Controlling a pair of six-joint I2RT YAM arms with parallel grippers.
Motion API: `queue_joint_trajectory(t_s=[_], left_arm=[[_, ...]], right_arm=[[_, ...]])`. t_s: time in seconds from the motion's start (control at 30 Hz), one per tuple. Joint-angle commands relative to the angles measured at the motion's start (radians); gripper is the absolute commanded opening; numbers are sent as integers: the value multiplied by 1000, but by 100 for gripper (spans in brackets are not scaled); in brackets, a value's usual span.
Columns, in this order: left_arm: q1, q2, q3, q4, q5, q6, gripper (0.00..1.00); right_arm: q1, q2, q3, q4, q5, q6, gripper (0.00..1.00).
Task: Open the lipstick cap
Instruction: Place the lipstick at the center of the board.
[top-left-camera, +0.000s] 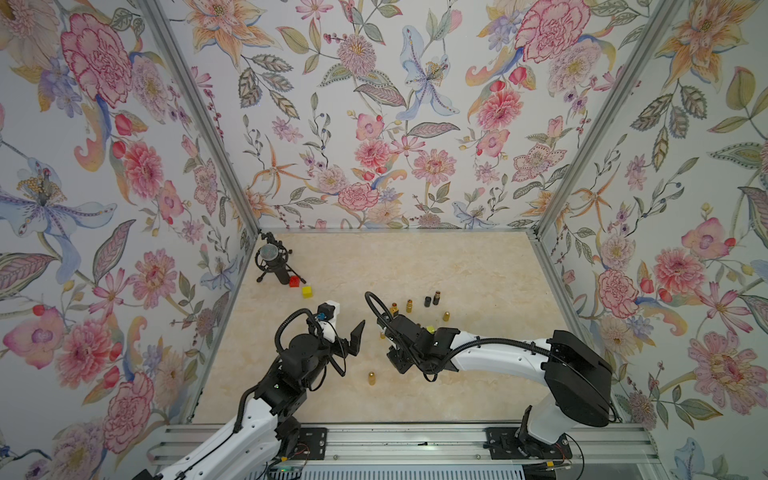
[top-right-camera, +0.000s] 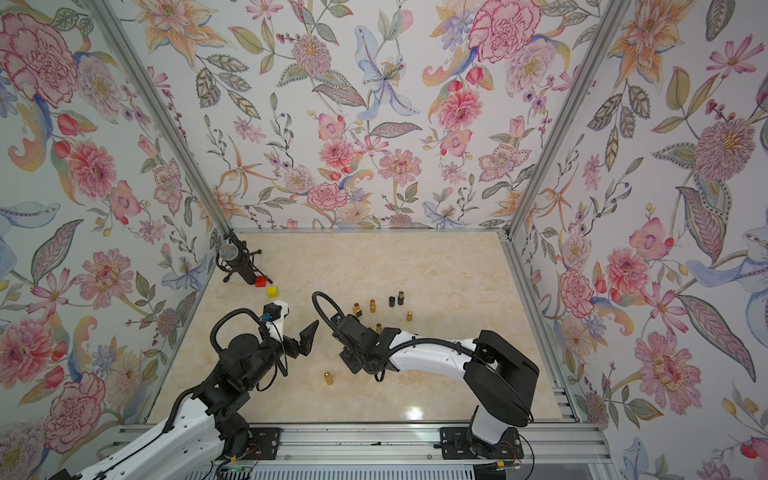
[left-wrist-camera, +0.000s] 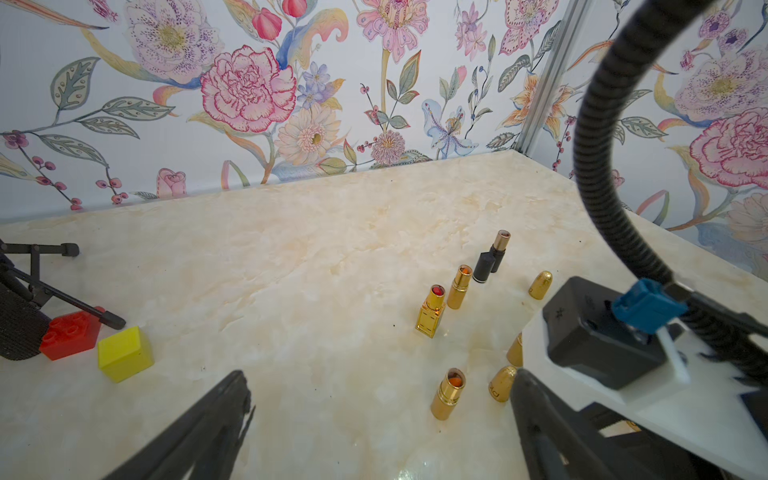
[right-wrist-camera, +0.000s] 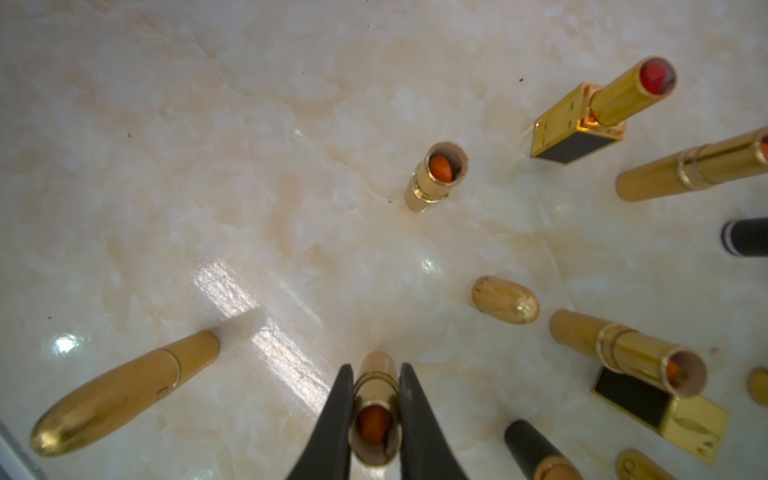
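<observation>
My right gripper (right-wrist-camera: 376, 368) is shut on an upright gold lipstick (right-wrist-camera: 375, 419) that has no cap on it, and its orange stick shows in the open tube. In both top views this gripper (top-left-camera: 397, 365) (top-right-camera: 352, 365) points down at the table and hides that lipstick. A loose gold cap (right-wrist-camera: 505, 298) lies nearby. A capped gold lipstick (top-left-camera: 371, 377) (right-wrist-camera: 120, 390) stands towards the front. My left gripper (top-left-camera: 345, 332) (left-wrist-camera: 378, 415) hangs open and empty to the left, above the table.
Several more lipsticks and caps stand behind the right gripper: an uncapped gold one (left-wrist-camera: 448, 392), a square gold one (top-left-camera: 393, 308), a black pair (top-left-camera: 432, 299), a gold cap (top-left-camera: 446, 316). A microphone (top-left-camera: 270, 257), a red block (top-left-camera: 294, 281) and a yellow block (top-left-camera: 307, 291) sit at the back left.
</observation>
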Motion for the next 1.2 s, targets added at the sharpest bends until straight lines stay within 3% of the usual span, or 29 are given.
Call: queue_joint_trajectory(t_s=[0.0,0.57,1.17], left_arm=[[12,-8,-11,-10,-26,-29,99],[14,12,-15,11,-15,-32,99],[15,7,-18,12,-13,-33,99]], right_arm=[[5,18,-16,54,15,-14,19],[6,12,-78,115,26,16,20],[5,-6,-98,119,34,29,28]])
